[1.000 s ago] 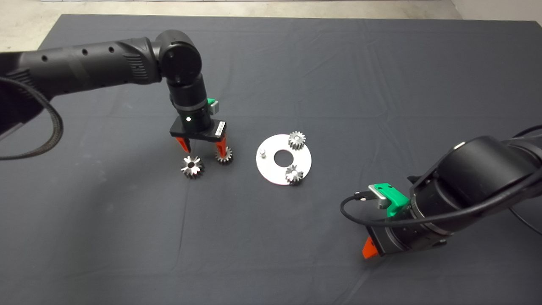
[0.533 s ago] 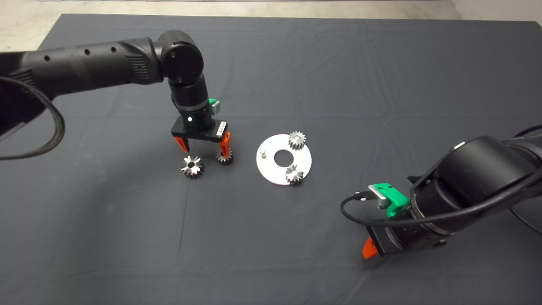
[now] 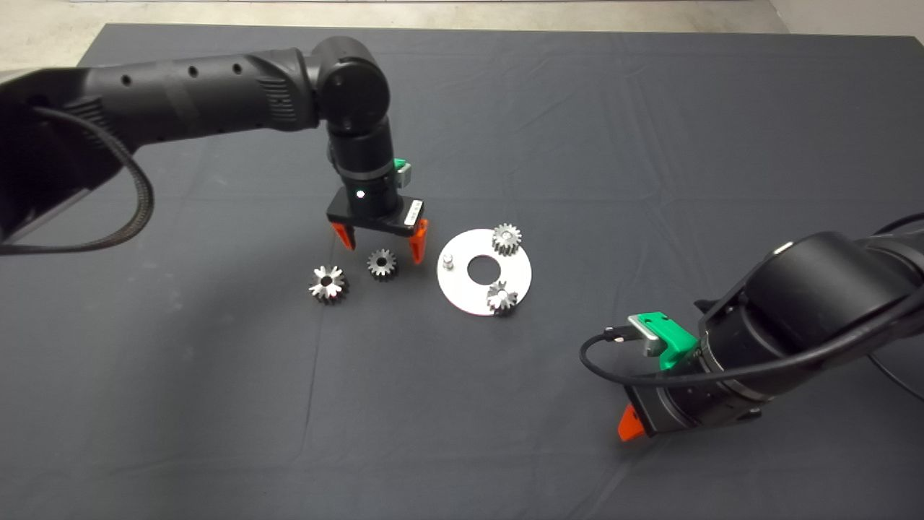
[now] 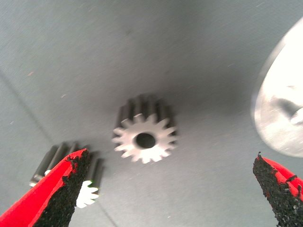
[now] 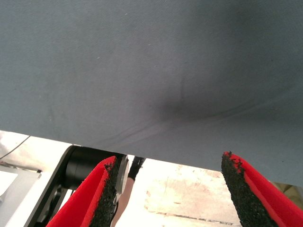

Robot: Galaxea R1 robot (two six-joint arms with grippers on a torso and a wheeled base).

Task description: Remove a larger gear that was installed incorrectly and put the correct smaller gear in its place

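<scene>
2 red fingers of the left gripper [image 3: 380, 249] stand wide apart and hold nothing, hovering just above the mat [image 3: 216, 404], and directly between and just below their tips lies the smaller gear [image 4: 145, 138], flat on its face with its bore upward. Judging by its look it is solid metal: stiff, dense for its bulk, not fragile, but with hard smooth flanks that could slip or pivot against the pads if caught off centre. The sensible hold is across the toothed rim, 1 pad on each opposite side, closing through the bore's centre line so the gear stays level; the fingers [image 4: 61, 187] would need to drop lower around it first. Just outside the gripper's left finger, also loose on the mat, lies the larger gear [image 3: 328, 284], its deep star-like teeth giving fewer flat spots to grip, though it is already off the plate. Just beyond the other finger sits the round silver plate [image 3: 462, 292] with a bare peg [image 3: 447, 260] nearest the gripper, which I judge to be the seat for the smaller gear, and 2 more gears [image 3: 506, 238] mounted further across. Well away, the right gripper [image 5: 168, 189] waits near the mat's edge, spread wide and carrying nothing.
</scene>
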